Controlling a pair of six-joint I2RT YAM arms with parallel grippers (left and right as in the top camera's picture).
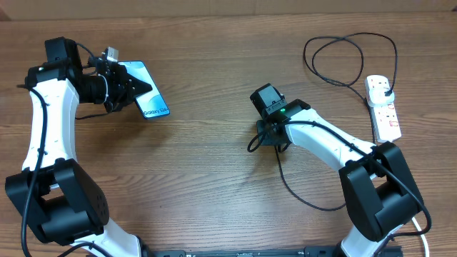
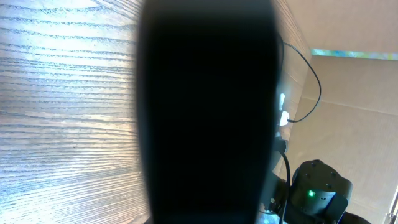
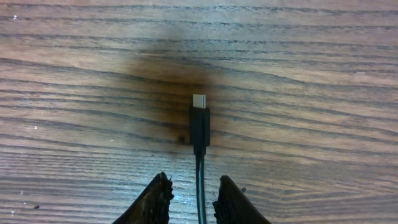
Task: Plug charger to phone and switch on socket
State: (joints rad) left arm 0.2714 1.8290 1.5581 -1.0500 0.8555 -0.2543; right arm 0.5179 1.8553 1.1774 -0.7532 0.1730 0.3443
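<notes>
The phone (image 1: 150,96), its light screen up, sits tilted at the far left with my left gripper (image 1: 127,86) shut on the middle of its side. In the left wrist view the phone's dark body (image 2: 205,112) blocks the middle third of the picture and hides the fingers. The charger (image 1: 312,206) is a thin black cable looping from its white plug (image 1: 386,88) in the socket (image 1: 385,114). Its connector tip (image 3: 199,121) lies on the wood. My right gripper (image 3: 194,180) points down, open, with the cable running between its fingers without touching them.
The socket's white cord (image 1: 373,125) runs toward the near right beside the right arm's base. A wide loop of charger cable (image 1: 350,39) lies at the far right. My right arm (image 2: 320,193) shows in the left wrist view, green light on.
</notes>
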